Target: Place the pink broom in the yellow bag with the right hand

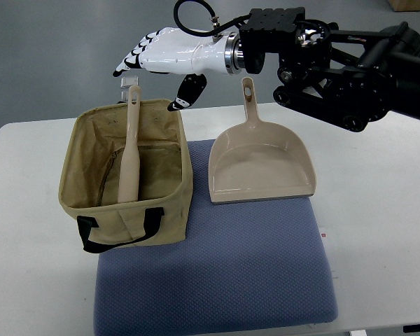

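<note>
A pale pink broom (130,154) stands tilted inside the yellow fabric bag (164,210), its brush end down in the bag and its handle tip leaning on the bag's far rim. My right hand (157,59) hovers just above and behind that handle tip, fingers spread and relaxed, holding nothing. Its arm comes in from the right edge. A small gap shows between the fingers and the handle.
A pink dustpan (260,162) lies to the right of the bag on a blue mat (224,273), handle pointing away. The mat rests on a white table (385,231). The bag has black handles (119,231) on its near side.
</note>
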Available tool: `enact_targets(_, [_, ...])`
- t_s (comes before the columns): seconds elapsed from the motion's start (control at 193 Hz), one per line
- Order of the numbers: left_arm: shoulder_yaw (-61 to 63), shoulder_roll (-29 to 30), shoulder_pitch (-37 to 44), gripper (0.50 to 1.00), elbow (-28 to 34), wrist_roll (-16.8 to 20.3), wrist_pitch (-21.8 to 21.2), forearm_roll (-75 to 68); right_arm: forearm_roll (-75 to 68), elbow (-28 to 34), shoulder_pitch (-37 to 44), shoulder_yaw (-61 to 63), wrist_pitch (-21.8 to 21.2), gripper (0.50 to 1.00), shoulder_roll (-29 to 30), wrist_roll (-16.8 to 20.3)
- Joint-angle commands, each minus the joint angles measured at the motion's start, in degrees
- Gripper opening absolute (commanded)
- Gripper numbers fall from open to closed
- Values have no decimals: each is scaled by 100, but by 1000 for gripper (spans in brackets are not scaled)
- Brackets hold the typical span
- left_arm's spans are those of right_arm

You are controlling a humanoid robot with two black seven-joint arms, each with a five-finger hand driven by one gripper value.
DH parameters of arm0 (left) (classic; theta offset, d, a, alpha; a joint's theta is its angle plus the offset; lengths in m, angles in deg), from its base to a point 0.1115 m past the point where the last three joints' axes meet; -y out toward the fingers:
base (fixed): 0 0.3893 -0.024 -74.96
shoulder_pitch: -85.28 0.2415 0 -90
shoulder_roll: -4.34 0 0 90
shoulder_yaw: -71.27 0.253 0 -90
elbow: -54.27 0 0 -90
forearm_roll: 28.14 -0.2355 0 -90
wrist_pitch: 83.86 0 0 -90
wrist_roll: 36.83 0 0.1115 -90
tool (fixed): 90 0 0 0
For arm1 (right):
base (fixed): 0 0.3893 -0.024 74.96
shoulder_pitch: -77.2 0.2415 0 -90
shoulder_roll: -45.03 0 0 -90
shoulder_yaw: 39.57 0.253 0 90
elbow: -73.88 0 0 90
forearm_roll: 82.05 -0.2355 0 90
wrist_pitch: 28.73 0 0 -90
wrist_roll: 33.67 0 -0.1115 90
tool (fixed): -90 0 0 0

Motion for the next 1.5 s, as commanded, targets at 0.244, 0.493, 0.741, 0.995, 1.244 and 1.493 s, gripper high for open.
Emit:
enact_targets(0.244, [-1,0,1,1000,0,-1,0,0,-1337,-635,-18,1007,-511,879,-281,20])
enact_targets(0.493, [-1,0,1,1000,0,-1,0,0,-2541,-1066,-281,1305,-942,876,-913,29])
enact_targets(0.741, [-1,0,1,1000,0,-1,0,0,-3798,-1075,-888,1349,-916,876,-1221,55])
enact_targets(0.995, [8,0,1,1000,0,-1,0,0,-5943,-1268,-1749,1727,-731,874,-1335,161])
enact_targets(1.244, [-1,0,1,1000,0,-1,0,0,-7366,-1725,-2680,2448,-520,876,-1326,257])
enact_targets(1.493, [-1,0,9,1000,0,-1,0,0,-7964,-1725,-3393,2993,-643,876,-1406,249])
